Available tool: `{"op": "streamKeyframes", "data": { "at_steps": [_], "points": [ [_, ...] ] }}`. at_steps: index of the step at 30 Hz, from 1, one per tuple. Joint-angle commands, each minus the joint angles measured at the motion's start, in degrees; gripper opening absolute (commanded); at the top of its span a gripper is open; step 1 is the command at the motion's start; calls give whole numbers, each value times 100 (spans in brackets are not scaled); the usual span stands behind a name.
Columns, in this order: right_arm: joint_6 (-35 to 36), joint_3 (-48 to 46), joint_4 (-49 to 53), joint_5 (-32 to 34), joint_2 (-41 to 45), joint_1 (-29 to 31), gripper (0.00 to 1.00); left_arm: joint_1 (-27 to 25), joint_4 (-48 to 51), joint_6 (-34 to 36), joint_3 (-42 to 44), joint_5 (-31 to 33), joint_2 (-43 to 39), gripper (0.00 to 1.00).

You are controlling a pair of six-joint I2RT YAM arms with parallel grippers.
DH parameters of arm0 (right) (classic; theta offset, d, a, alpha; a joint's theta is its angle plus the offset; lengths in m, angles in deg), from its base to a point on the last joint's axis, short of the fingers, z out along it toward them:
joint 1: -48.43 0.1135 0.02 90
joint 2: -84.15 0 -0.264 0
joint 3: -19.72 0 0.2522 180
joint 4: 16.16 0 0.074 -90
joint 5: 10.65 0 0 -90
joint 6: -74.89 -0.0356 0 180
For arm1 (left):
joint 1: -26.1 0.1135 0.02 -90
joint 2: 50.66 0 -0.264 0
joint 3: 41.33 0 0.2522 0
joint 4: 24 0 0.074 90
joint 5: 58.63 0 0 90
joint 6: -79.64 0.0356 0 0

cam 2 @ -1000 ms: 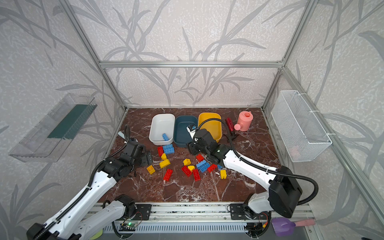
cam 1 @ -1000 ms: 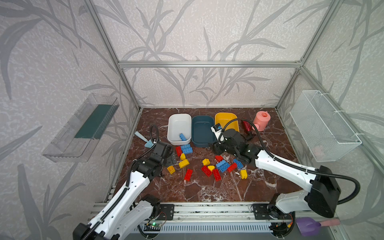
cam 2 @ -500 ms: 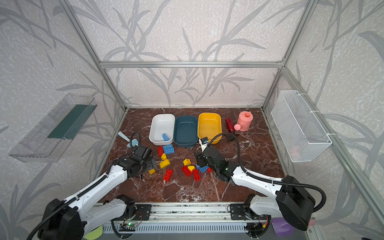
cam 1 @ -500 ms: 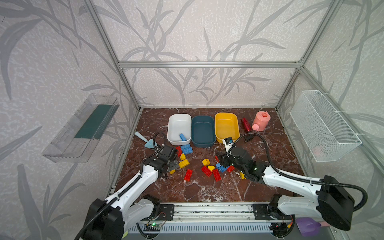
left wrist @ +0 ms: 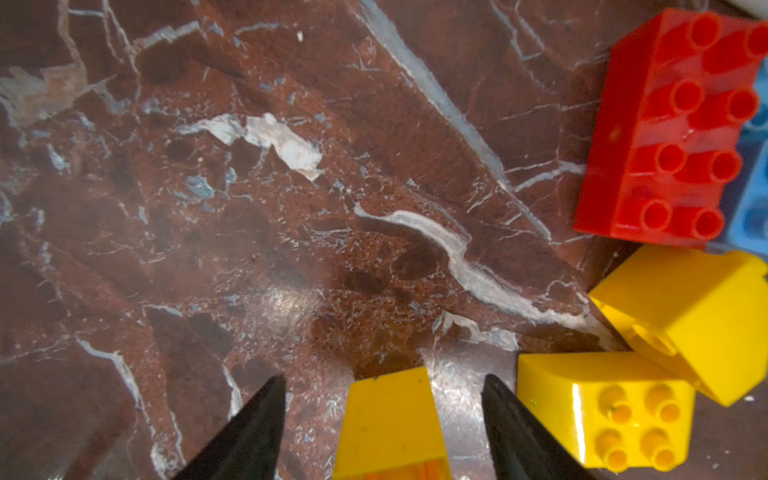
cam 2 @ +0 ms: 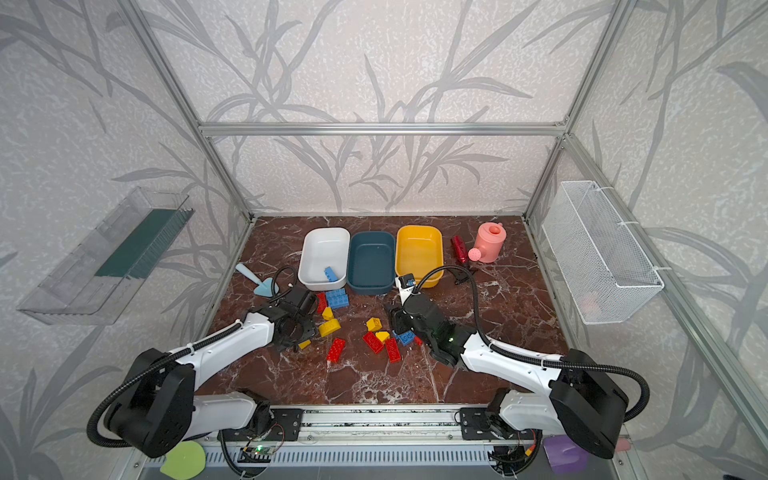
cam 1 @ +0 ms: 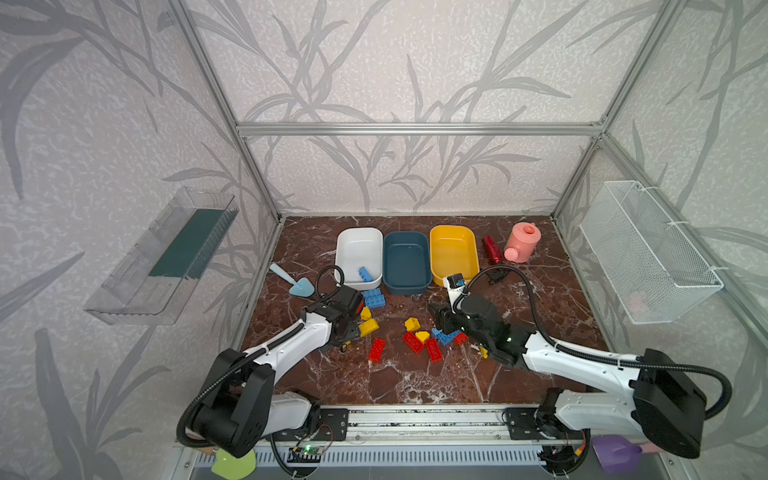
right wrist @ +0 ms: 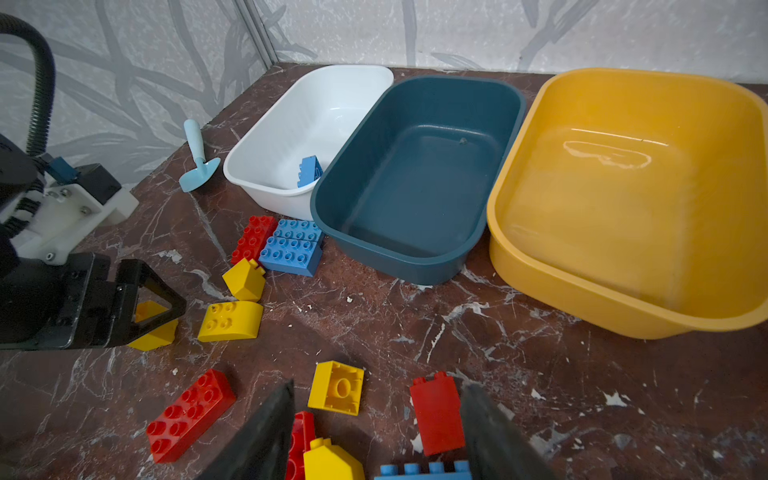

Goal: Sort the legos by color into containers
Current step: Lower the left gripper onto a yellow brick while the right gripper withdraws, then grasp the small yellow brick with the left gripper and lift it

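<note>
Red, blue and yellow legos lie scattered on the marble floor [cam 1: 519,311] in front of three containers: a white tub [cam 1: 359,230] with one blue brick [cam 1: 365,273] inside, a bare teal tub [cam 1: 405,235] and a bare yellow tub [cam 1: 452,227]. My left gripper [left wrist: 385,376] is low at the pile's left, open, straddling a small yellow sloped brick [left wrist: 390,424] with gaps on both sides. My right gripper [right wrist: 378,384] hangs open over a yellow brick [right wrist: 336,388], a red brick [right wrist: 436,415] and a blue brick [right wrist: 424,471].
A light-blue toy trowel [cam 1: 293,280] lies left of the white tub. A red cylinder [cam 1: 492,249], a pink watering can [cam 1: 522,242] and a black clip [cam 1: 494,274] sit right of the yellow tub. On the side walls hang a wire basket [cam 1: 648,253] and a clear tray [cam 1: 166,253].
My left gripper has come down over the small yellow brick and its jaws have narrowed around it. My right gripper has drawn back from the tubs to above the pile.
</note>
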Motion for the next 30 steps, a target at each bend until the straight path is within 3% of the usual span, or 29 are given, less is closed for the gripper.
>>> {"op": "streamKeyframes", "data": {
  "at_steps": [1,5,8,13,23,30],
  "points": [
    [-10,-48,-206,135,-8,52,65,-6,-41,-204,10,57,38,66],
    [16,-41,-222,155,-45,76,65,-2,-59,-177,-14,16,83,50],
    [34,-32,-223,168,-74,83,65,-3,-124,-101,11,-56,22,48],
    [33,-18,-267,154,-146,130,65,-6,-91,-21,5,-81,-148,35],
    [60,4,-252,182,-209,193,65,-6,296,297,-360,64,-514,30],
    [34,-95,-403,199,-154,263,65,0,825,964,-1640,83,-300,26]
  ]
}}
